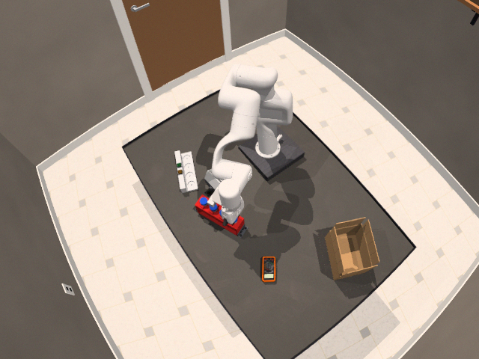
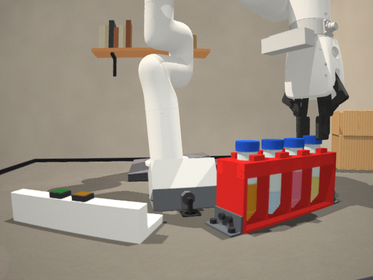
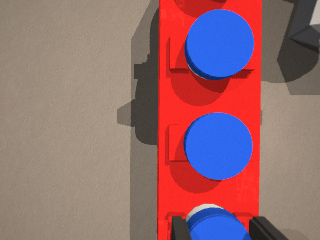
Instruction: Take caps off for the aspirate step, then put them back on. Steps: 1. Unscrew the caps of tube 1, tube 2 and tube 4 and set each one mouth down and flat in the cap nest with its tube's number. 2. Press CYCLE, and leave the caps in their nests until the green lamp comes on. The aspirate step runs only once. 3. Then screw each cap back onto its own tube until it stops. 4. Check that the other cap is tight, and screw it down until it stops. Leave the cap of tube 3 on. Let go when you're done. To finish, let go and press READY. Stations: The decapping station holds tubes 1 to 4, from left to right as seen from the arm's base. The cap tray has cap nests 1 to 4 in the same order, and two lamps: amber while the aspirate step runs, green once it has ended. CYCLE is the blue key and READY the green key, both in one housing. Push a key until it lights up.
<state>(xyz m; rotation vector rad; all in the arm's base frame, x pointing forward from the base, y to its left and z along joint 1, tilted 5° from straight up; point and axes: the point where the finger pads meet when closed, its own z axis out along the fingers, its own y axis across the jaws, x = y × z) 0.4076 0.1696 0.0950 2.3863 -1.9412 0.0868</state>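
The red tube rack (image 2: 277,186) holds several tubes with blue caps; it also shows under my wrist in the top view (image 1: 219,216). My gripper (image 2: 312,133) hangs straight down over the end tube at the right of the row in the exterior view. In the wrist view my fingers press on both sides of that tube's blue cap (image 3: 217,225), which sits on its tube. Three more capped tubes (image 3: 218,146) (image 3: 220,44) lie further along the rack. The white cap tray (image 1: 186,170) stands beside the rack with empty nests. Its green lamp (image 2: 60,192) and amber lamp (image 2: 83,195) look unlit.
A white and grey box with a black knob (image 2: 183,184) stands right behind the rack's left end. An open cardboard box (image 1: 352,247) and an orange multimeter (image 1: 268,269) lie on the dark mat away from the rack. The arm's base (image 1: 269,148) is behind the stations.
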